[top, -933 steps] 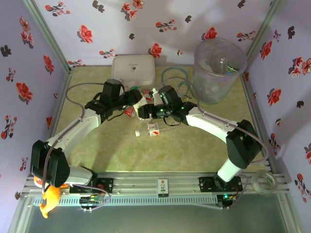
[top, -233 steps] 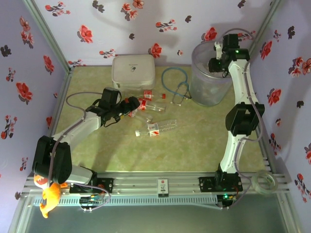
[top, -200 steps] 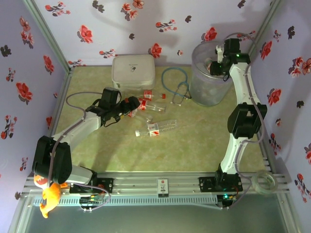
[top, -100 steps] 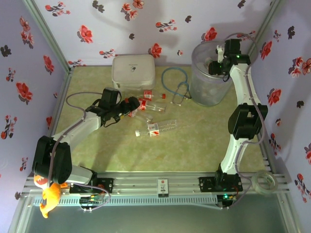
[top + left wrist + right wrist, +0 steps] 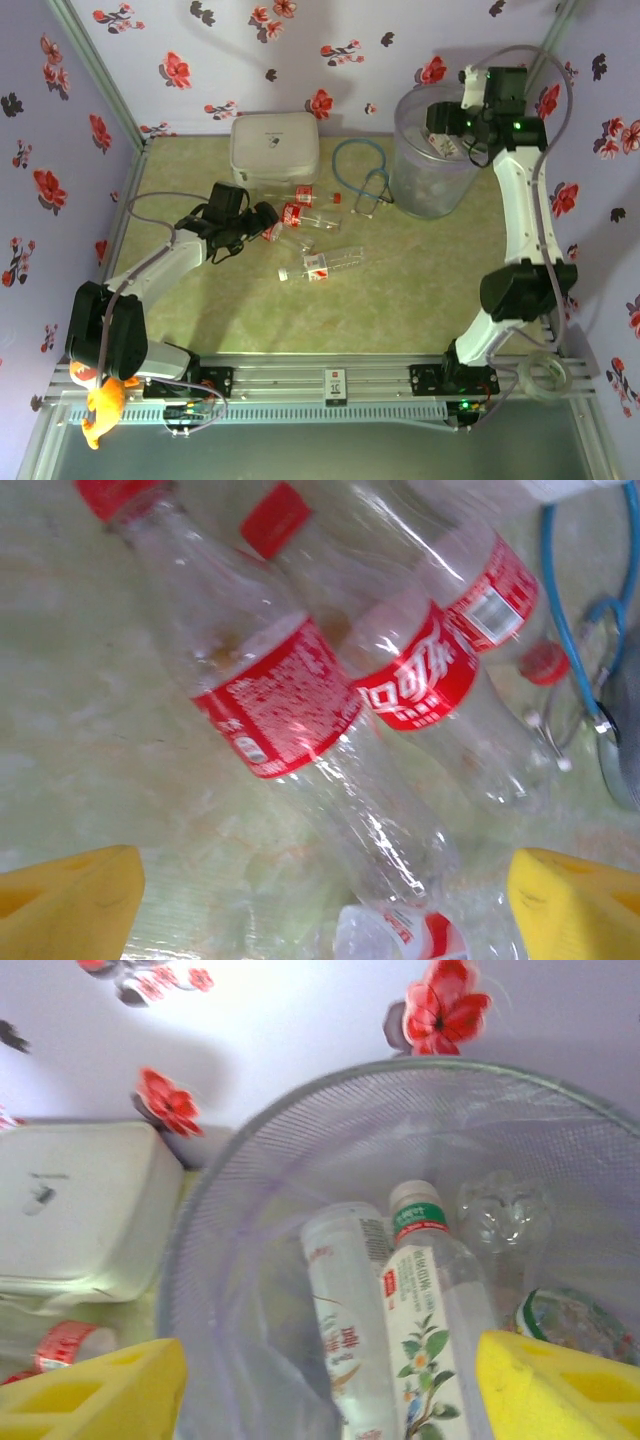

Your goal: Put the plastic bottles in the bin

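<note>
Reference landmark: the bin [image 5: 435,165], one unit, standing at the far right of the bench [image 5: 420,290].

1. Left gripper [image 5: 266,218]: well left of the bin, low over the bench. Its yellow fingers [image 5: 70,900] stand wide apart and hold nothing.

2. White case [image 5: 275,145]: one unit, well left of the bin, at the far edge of the bench.

3. Bottles on the bench: at least four, all lying flat, left of the bin. Three red-labelled bottles [image 5: 280,710] lie close together just ahead of the left gripper. One white-capped bottle [image 5: 322,263] lies apart from them, nearer the arm bases.

4. Blue tube loop [image 5: 358,170]: one unit, just left of the bin.

5. Bottles in the bin: at least four. A white-and-green-labelled bottle and a white one with red and orange print lie side by side. Two further clear bottles [image 5: 500,1215] sit to their right, partly hidden.

6. Right gripper [image 5: 447,122]: above the mouth of the bin. Its jaws stand apart with nothing between them.
</note>
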